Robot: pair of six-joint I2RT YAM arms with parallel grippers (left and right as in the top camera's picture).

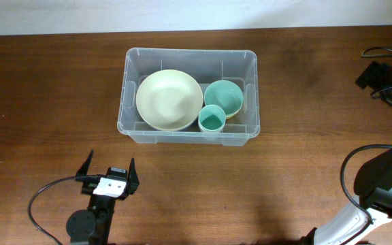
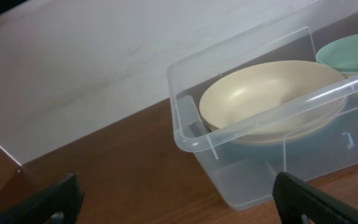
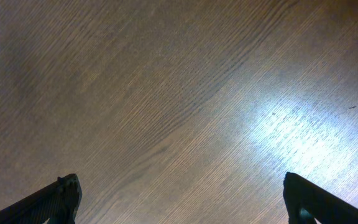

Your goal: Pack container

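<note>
The left hand and right hand are spread wide, and bowls hide much of the floor in the tub.

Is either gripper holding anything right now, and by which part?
Nothing is held. The left gripper stands open, apart from the container; the right gripper is open over the table.

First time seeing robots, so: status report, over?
Left hand open, right hand open, both empty. Tub holds cream bowl, teal bowl, cup. Nothing seen in the way.
</note>
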